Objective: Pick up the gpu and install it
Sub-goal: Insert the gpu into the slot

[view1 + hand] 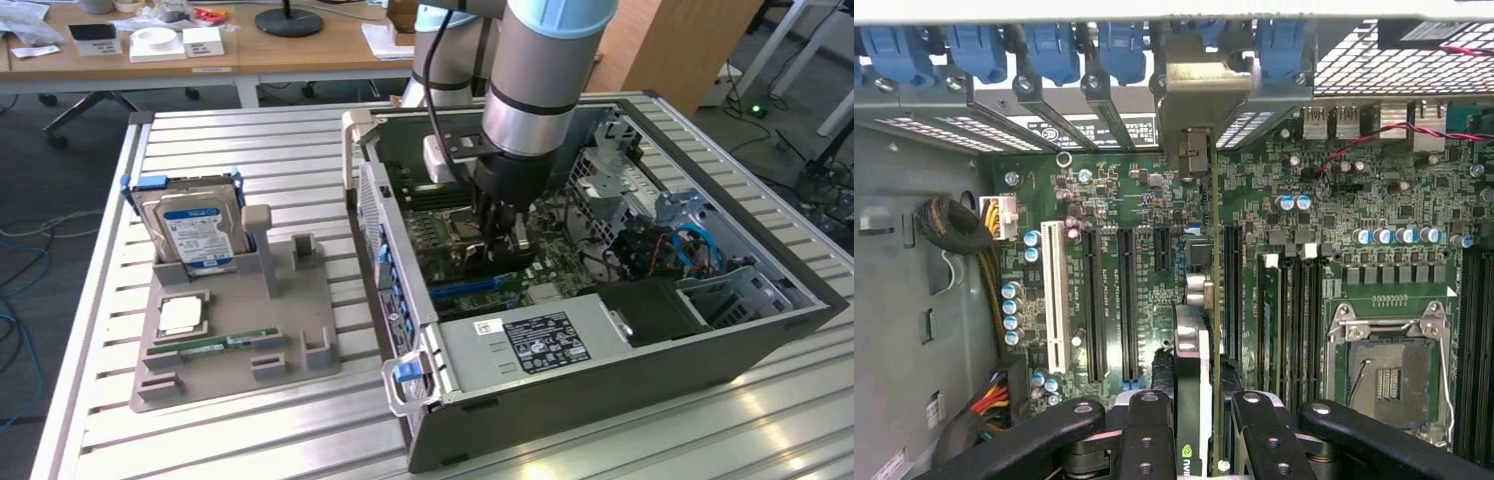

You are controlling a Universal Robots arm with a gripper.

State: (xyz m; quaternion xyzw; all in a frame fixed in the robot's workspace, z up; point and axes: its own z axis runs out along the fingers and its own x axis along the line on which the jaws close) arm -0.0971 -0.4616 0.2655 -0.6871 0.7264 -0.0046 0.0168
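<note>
end effector (1194, 418) gripping gpu (1192, 345), slot contact unclear

Silver arm (534, 95), blue cap (561, 15), black jaws

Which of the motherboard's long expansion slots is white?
The white slot nearest the bundled power cables, with small blue capacitors alongside it. Most of the others are black.

1. The gpu (1194, 345) appears edge-on: a thin green board with a black shroud on one face and a silver bracket at its far end.
2. It stands upright on its long edge over the motherboard, clamped between the gripper (1196, 405) fingers.
3. In the exterior view it sits inside the open case, at about 3 o'clock from the picture's middle.
</note>
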